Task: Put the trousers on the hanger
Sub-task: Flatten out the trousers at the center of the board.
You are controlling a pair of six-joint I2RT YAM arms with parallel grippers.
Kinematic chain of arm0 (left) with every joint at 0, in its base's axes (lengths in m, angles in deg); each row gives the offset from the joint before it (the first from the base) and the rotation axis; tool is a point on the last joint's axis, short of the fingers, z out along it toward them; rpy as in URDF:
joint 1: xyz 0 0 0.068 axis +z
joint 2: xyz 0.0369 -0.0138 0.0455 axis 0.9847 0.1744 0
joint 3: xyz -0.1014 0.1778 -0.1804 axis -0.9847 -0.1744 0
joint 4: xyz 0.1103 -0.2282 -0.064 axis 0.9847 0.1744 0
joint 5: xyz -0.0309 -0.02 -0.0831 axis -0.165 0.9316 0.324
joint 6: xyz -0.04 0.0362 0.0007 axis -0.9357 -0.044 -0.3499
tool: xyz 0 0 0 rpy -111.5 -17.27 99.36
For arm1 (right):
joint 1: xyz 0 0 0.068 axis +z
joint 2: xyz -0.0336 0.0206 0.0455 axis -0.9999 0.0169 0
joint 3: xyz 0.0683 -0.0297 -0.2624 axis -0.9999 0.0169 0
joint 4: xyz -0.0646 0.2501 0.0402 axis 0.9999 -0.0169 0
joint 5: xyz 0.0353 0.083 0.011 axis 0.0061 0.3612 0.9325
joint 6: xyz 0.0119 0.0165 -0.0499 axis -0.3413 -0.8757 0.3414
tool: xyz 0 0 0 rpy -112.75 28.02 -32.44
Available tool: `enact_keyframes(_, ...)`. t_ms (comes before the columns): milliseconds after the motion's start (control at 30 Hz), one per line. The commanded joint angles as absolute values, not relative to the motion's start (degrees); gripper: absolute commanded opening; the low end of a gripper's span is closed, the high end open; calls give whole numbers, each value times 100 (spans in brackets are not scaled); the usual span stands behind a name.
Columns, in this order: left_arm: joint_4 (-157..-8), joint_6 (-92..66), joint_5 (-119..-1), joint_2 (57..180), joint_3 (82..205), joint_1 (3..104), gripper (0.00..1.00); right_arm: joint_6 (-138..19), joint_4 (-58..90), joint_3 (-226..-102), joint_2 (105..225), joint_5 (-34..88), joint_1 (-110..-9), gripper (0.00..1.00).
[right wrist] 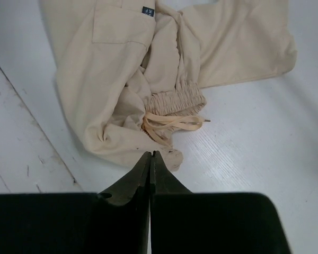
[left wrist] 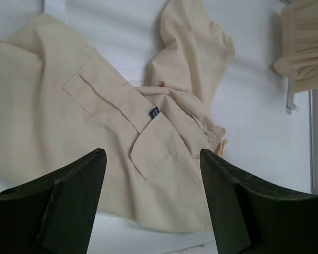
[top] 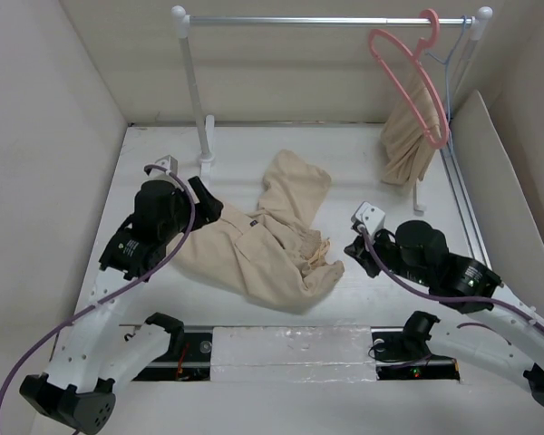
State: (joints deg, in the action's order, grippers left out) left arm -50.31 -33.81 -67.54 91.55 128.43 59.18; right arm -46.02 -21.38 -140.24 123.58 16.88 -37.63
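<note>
The trousers lie crumpled mid-table, well apart from the pink hanger hooked on the rail — soft, floppy cotton, probably best taken at the gathered waistband. The left gripper hangs wide open over the pocket flap, holding nothing; the right gripper is pressed closed and empty, its tips near the drawstring.

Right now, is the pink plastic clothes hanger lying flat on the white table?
No, the pink plastic clothes hanger hangs by its curved hook from the silver metal rail at the back.
</note>
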Motion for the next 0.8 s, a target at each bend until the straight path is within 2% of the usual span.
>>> enact_keyframes(0, -4951, -3384, -7294, 9152, 12887, 5939, 67, -4797, -1944, -14031, 12378, 1738, -3788, 0)
enact_keyframes(100, -4608, -3541, -8031, 9433, 12914, 6000, 62, -4867, -1979, -13891, 12378, 1861, -3788, 1)
enact_keyframes(133, -4564, -3585, -8181, 9513, 12888, 6001, 65, -4868, -1944, -13812, 12378, 2062, -3788, 10)
enact_keyframes(167, -4607, -3586, -8287, 9618, 12835, 6131, 80, -4876, -1874, -13707, 12378, 2142, -3788, 23)
enact_keyframes(200, -4625, -3568, -8271, 9837, 12826, 6350, 85, -4876, -1856, -13567, 12491, 2186, -3788, 47)
enact_keyframes(233, -4764, -3534, -8236, 9961, 12809, 6430, 88, -4868, -1856, -13513, 12553, 2265, -3788, 56)
enact_keyframes(300, -4949, -3428, -8270, 10355, 12791, 6493, 91, -4772, -1699, -13364, 12772, 2371, -3788, 71)
enact_keyframes(400, -5257, -3331, -8420, 11030, 12878, 6493, 95, -4613, -1461, -13232, 13019, 2477, -3788, 84)
enact_keyframes(600, -5626, -3112, -8174, 12465, 13169, 6747, 95, -4288, -1013, -12968, 14003, 2758, -3841, 92)
enact_keyframes(667, -5785, -3067, -8086, 12896, 13257, 6818, 95, -4200, -601, -12836, 14302, 2784, -3841, 92)
enact_keyframes(733, -5838, -3041, -8069, 13186, 13353, 6818, 92, -4024, -284, -12783, 14530, 2898, -3920, 87)
enact_keyframes(767, -5864, -2954, -7999, 13579, 13527, 6818, 66, -3832, -57, -12879, 15036, 2977, -4094, 70)
